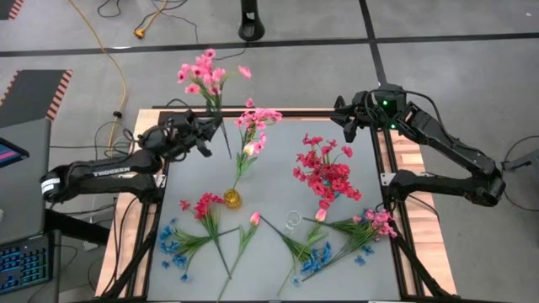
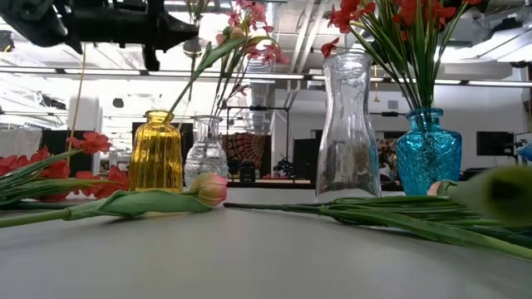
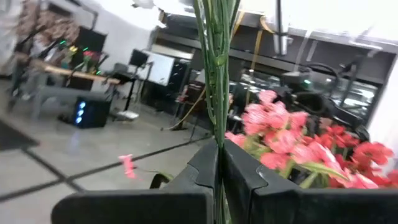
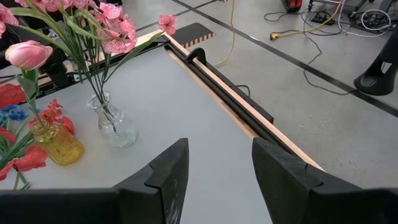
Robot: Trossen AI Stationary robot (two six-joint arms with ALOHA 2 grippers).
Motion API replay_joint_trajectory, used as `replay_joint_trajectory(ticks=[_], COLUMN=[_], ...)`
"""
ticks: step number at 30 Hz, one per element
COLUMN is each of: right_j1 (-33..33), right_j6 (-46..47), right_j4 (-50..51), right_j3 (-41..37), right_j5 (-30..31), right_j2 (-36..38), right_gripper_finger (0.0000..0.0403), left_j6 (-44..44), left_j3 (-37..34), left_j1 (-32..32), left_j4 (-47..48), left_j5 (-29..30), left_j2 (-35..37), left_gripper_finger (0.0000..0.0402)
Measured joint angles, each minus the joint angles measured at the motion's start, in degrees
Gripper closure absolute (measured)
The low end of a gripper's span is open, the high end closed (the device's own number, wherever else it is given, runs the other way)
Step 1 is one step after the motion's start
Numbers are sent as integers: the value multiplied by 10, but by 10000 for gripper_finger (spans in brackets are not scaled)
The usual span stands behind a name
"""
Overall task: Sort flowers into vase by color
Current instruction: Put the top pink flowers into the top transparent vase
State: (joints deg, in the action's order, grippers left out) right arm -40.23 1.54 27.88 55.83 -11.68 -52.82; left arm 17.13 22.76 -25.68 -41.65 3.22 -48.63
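Note:
My left gripper (image 1: 210,133) is above the table's far left part, shut on a bunch of light pink flowers (image 1: 202,71) whose blossoms reach past the far edge. My right gripper (image 1: 345,126) hangs open over the far right corner, touching nothing; its wrist view shows the gap (image 4: 217,180). A small clear vase (image 4: 115,127) holds light pink sprigs (image 1: 257,118). The yellow vase (image 1: 232,199) holds a pink tulip (image 4: 28,55). Red flowers (image 1: 327,172) stand in the blue vase (image 2: 427,149). A tall clear vase (image 2: 347,124) stands between them. My left gripper pinches the pink bunch's green stems (image 3: 217,134) between its two fingers (image 3: 205,165), partway along them. The fingers lie across the stems. The bunch is lifted clear of the table, with the blossoms beyond the fingers and the stem ends (image 1: 228,156) trailing toward the table's middle.
Loose sprigs lie on the table's near half: red ones (image 1: 206,206), blue ones (image 1: 173,244), a pink tulip (image 2: 208,189), more blue ones (image 1: 316,257) and pink ones (image 1: 379,223). Wooden rails (image 4: 249,112) border the table. Cables lie on the floor beyond it.

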Motion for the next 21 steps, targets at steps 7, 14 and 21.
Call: replay_joint_trajectory(ticks=[7, 14, 21], right_j1=[0, 0, 0], right_j6=[0, 0, 0], right_j4=[0, 0, 0], right_j3=[0, 0, 0], right_j5=[0, 0, 0], right_j2=[0, 0, 0], right_gripper_finger=[200, 200, 200], left_j6=[-18, -65, -94], left_j3=[-5, -5, -5], left_j1=[17, 20, 20], left_j4=[-111, -152, -151], left_j5=[-35, -56, -100], left_j2=[-84, -143, -174], left_gripper_finger=[401, 401, 401])
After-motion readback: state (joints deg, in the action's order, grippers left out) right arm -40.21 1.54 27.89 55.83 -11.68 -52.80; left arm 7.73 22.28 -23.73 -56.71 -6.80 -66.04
